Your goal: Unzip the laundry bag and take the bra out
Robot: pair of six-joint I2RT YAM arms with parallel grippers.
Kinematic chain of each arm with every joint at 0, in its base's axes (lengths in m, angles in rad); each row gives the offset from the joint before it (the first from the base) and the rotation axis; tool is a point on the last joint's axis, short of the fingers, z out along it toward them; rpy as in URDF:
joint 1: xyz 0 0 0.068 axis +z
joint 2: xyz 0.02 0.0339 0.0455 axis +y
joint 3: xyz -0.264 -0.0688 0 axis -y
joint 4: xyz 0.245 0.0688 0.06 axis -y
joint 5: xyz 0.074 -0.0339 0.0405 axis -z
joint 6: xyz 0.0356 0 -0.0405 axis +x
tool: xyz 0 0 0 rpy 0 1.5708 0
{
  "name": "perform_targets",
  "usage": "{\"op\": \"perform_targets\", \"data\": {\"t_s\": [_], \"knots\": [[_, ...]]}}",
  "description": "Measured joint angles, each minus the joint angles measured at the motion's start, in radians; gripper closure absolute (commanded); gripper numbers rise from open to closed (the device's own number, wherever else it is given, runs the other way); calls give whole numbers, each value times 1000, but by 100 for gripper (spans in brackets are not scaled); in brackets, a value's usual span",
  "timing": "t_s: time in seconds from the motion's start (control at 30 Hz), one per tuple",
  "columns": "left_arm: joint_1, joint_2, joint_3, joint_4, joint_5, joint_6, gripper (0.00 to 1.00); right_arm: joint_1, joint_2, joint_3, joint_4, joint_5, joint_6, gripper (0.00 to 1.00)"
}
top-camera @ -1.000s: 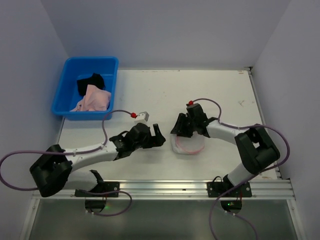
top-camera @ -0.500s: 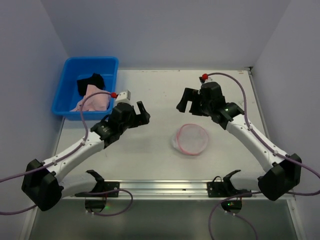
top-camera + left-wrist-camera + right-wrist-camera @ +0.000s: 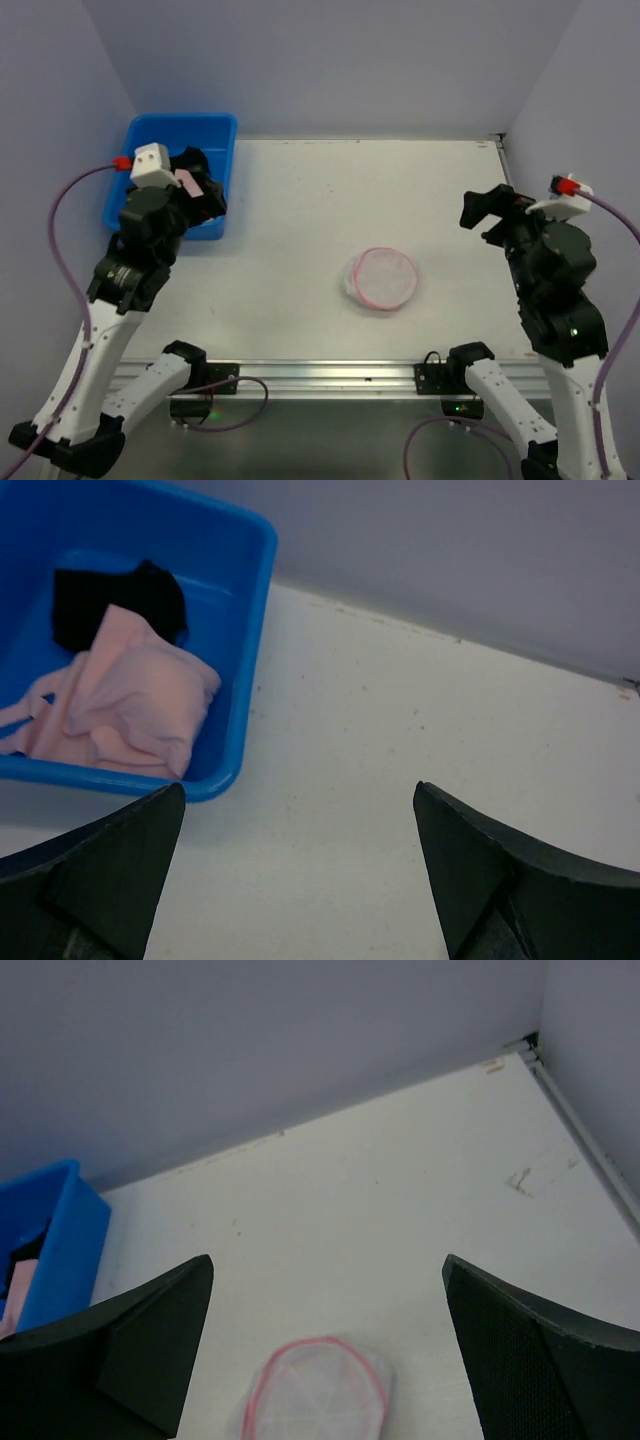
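The laundry bag (image 3: 382,279), a small round white mesh bag with a pink rim, lies flat on the table by itself; its far part shows in the right wrist view (image 3: 315,1390). A pink garment with a thin strap (image 3: 130,705), which looks like the bra, lies in the blue bin (image 3: 255,650). My left gripper (image 3: 205,195) hangs open above the bin's near right corner, nothing between its fingertips (image 3: 299,790). My right gripper (image 3: 485,215) is raised at the right, well away from the bag, open and empty (image 3: 328,1260).
A black garment (image 3: 110,600) lies behind the pink one in the bin (image 3: 185,118) at the table's far left corner. Walls close the back and both sides. A metal rail runs along the near edge (image 3: 330,375).
Both arms have lifted and pulled away from the bag. The right gripper has opened and swung out right; the left has swung back to the bin. The bag now lies alone.
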Motion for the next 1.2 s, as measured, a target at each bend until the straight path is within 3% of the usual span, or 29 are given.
{"op": "perform_targets", "data": {"t_s": [0.27, 0.5, 0.77, 1.2], "knots": [[0, -311, 168, -153, -165, 141, 0, 0, -344, 37, 1, 0, -94, 1], [0, -485, 154, -225, -241, 180, 0, 0, -524, -44, 2, -5, -142, 1], [0, -636, 31, -265, -275, 176, 0, 0, -592, -171, -3, -49, -144, 1], [0, -659, -39, -306, -304, 129, 0, 0, -622, -212, -7, -64, -146, 1]]}}
